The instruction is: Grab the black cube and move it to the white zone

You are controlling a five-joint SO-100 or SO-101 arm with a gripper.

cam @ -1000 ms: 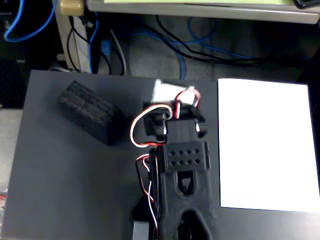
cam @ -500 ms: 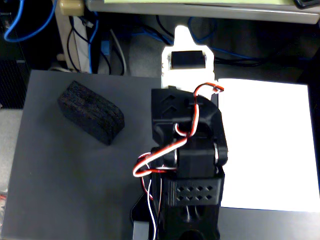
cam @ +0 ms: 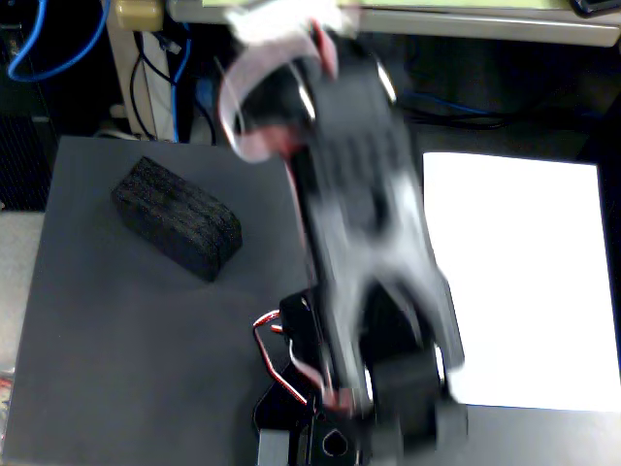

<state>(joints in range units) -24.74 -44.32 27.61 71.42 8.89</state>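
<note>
The black cube (cam: 178,216) is an oblong spongy foam block lying on the dark grey mat (cam: 126,369) at the upper left of the fixed view. The white zone (cam: 529,282) is a large white paper sheet on the right, with nothing on it. The black arm (cam: 359,204) crosses the middle of the view from top to bottom and is heavily motion-blurred. It stands between the cube and the paper and touches neither. I cannot make out the gripper's fingers in the blur, nor whether they are open or shut. Nothing shows held in them.
The arm's base with red wires (cam: 281,364) sits at the bottom centre. Pale cable loops (cam: 254,97) hang off the arm near the top. Blue cables (cam: 58,49) and a table edge (cam: 466,19) lie beyond the mat at the back.
</note>
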